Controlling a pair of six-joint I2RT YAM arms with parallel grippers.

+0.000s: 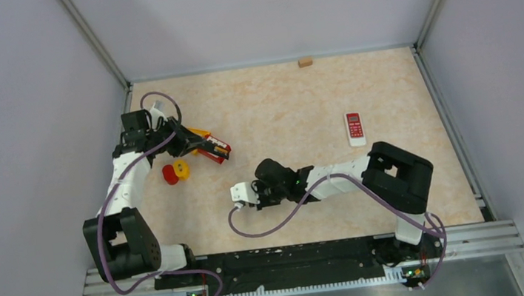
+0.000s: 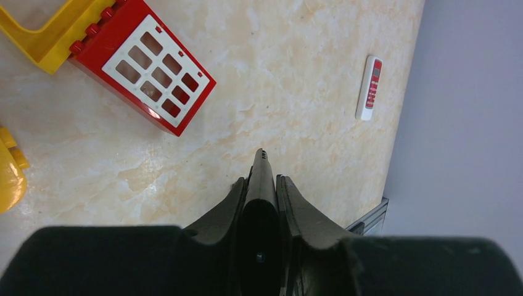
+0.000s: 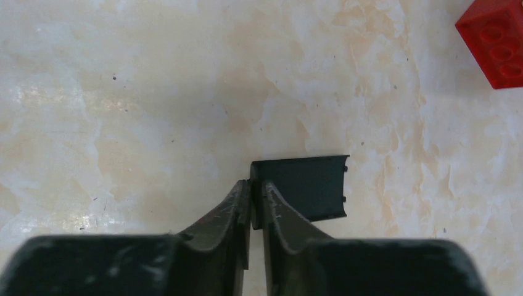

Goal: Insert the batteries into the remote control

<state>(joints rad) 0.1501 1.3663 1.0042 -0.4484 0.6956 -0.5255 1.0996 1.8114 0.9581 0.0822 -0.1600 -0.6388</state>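
The right jaws (image 3: 255, 184) are almost pressed together at the edge of a dark flat lid (image 3: 308, 188); I cannot tell if they pinch it. Best squeeze softly and lift straight up. The left jaws (image 2: 261, 180) pinch a dark slim thing (image 2: 260, 161). The red-and-white remote (image 2: 369, 87) lies far off on the tabletop (image 2: 296, 74). Orange batteries show in the dark slim thing.

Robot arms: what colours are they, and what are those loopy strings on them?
The left arm and right arm both have white tubes between chunky black joints. The loopy strings are purple cables. The left gripper and right gripper each have two dark, curved fingers.
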